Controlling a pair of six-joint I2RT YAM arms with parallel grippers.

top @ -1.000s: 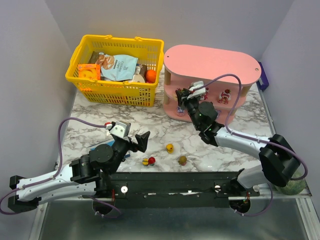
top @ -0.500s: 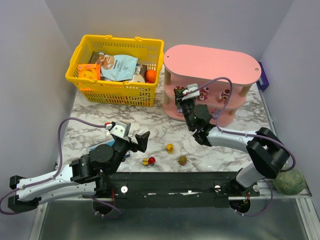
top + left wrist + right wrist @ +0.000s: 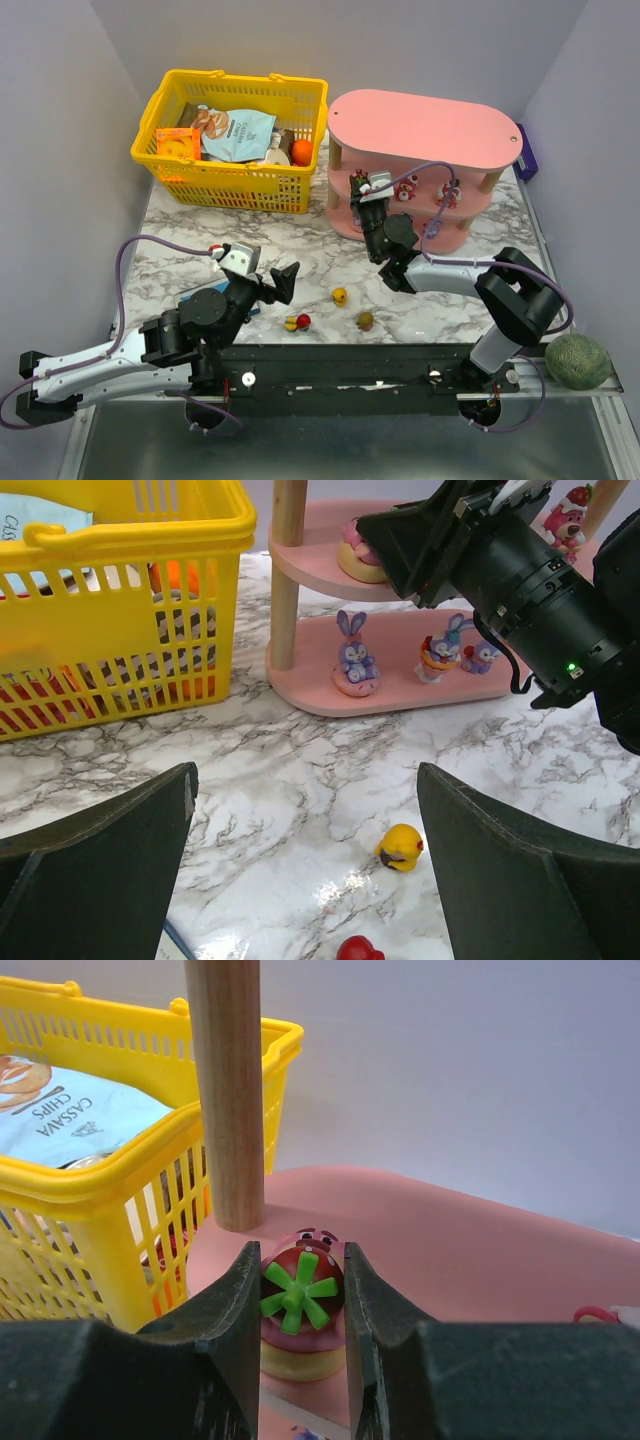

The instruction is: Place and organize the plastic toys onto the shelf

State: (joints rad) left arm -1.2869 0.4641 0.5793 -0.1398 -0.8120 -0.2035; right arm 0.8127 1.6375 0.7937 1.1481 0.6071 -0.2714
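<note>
While the right gripper [image 3: 301,1290] is pinching a strawberry-capped pink figurine [image 3: 300,1352] between its two fingers, we are looking along them onto the middle tier of the pink shelf [image 3: 470,1240]. The figurine is sitting just in front of a wooden post [image 3: 225,1090] at the tier's left end. Its pale base is down at the tier's surface, though we are not able to tell whether it is touching. Beyond the post, the yellow basket [image 3: 100,1190] is standing beside the shelf and holding a cassava chips packet [image 3: 60,1120].

On the bottom tier we are seeing a purple bunny figurine [image 3: 355,660] standing upright, with two more small figurines [image 3: 440,655] a little to its right. A pink bear figurine [image 3: 568,525] is standing farther along the middle tier.

The left gripper [image 3: 310,870] is held well above the marble table [image 3: 300,750], its jaws spread wide with nothing between them. Just ahead of it a yellow figurine [image 3: 402,846] is lying on the marble, a red figurine [image 3: 360,948] is lying nearer, and a brownish figurine [image 3: 366,320] is lying off to the right.
</note>
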